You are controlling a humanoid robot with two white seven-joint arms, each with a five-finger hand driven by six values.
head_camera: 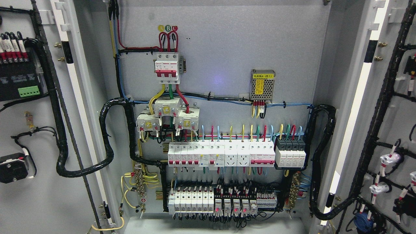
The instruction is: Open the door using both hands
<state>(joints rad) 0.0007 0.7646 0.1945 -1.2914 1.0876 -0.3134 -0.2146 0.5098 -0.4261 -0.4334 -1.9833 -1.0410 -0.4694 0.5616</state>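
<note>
At the frame's two sides I see both doors swung wide open: the left door and the right door stand with their inner faces toward me, their long edges running top to bottom. Neither of my hands shows anywhere, so I cannot tell how their fingers are set. Black cable looms loop from each door's hinge side into the cabinet, hanging across the gaps beside the backplate. Between the doors, the opening is wide. Low on the backplate sits a row of relays with red lights, above it a row of white breakers. Higher up stands the red-and-white main breaker, with a small mesh-cased power supply to its right.
</note>
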